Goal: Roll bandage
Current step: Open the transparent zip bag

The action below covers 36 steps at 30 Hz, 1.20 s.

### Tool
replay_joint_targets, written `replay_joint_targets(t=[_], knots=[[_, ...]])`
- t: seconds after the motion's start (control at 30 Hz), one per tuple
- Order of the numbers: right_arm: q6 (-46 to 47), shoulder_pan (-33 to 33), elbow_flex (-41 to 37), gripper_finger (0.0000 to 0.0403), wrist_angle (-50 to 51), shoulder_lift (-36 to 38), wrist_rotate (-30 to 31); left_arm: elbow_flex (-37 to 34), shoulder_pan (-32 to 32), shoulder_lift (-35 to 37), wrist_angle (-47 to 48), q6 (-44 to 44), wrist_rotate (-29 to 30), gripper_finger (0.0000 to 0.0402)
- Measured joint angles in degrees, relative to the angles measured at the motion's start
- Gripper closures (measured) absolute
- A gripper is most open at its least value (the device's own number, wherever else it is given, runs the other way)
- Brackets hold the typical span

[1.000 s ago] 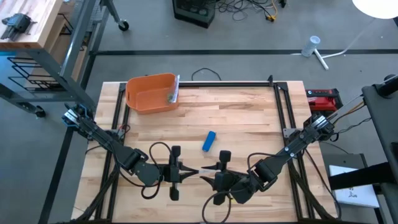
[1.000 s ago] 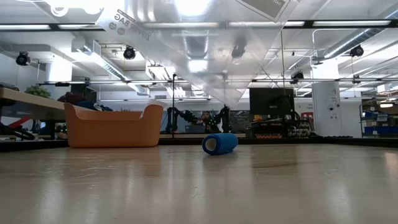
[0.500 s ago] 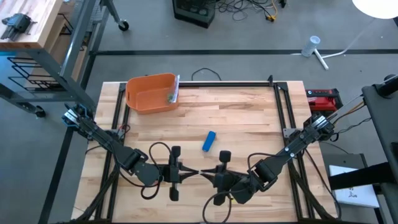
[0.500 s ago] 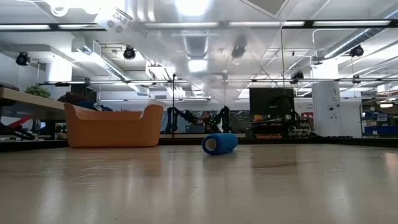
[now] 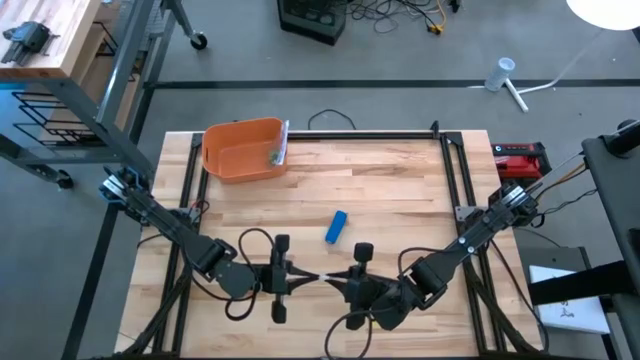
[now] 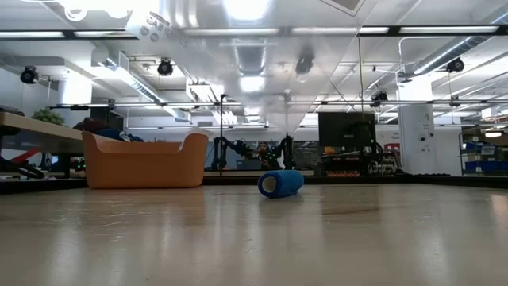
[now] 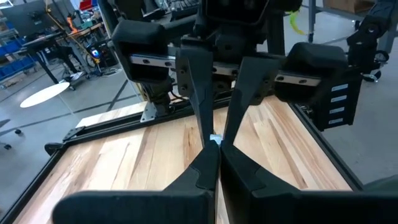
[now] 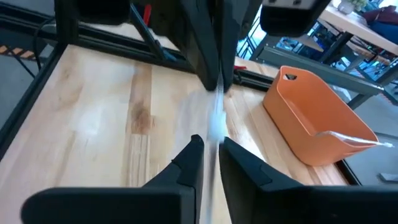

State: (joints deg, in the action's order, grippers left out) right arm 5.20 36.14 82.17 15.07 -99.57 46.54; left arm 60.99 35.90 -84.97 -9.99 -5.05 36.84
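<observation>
I see one blue bandage roll (image 5: 337, 227) mid-bench (image 5: 400, 190), one orange bin (image 5: 243, 150) far-left. Left pincer (image 5: 303, 280) clamped and right pincer (image 5: 330, 280) nearly closed, the left pinching one clear plastic bag (image 6: 262, 71).

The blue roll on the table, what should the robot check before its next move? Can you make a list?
1. Blue cylindrical bandage roll lies on its side on the wooden table, untouched: ok.
2. Left gripper shut on the thin white strip: ok.
3. Right gripper closed around the same strip: its fingers are slightly apart, and how firm any grip is, cannot tell.
4. Strip held by both grippers: by the left, ok; whether the right holds it too, cannot tell.
5. Orange plastic bin stands well away at the far corner: ok.
6. What the strip is made of: cannot tell.
</observation>
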Motion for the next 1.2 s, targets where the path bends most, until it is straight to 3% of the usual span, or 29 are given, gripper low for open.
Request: replay_joint_targets(t=[0.37, 0.7, 0.83, 1.2], knots=[[0.3, 0.3, 0.0, 0.0382, 1.0, 0.1, -0.1, 0.0, 0.5, 0.7, 0.6, 0.0, 0.0, 0.0401], [-2.2, 1.1, 0.1, 0.0287, -2.1, 0.3, 0.1, 0.0, -0.2, -0.6, 0.4, 1.0, 0.0, 0.0401], [-2.2, 1.0, 0.1, 0.0267, -2.5, 0.3, 0.1, 0.0, -0.4, -1.4, -1.2, 0.0, 0.0, 0.0401], [-2.2, 1.0, 0.1, 0.0293, -2.6, 0.3, 3.0, 0.0, -0.4, -1.9, -2.9, -0.9, -1.4, 0.0401]])
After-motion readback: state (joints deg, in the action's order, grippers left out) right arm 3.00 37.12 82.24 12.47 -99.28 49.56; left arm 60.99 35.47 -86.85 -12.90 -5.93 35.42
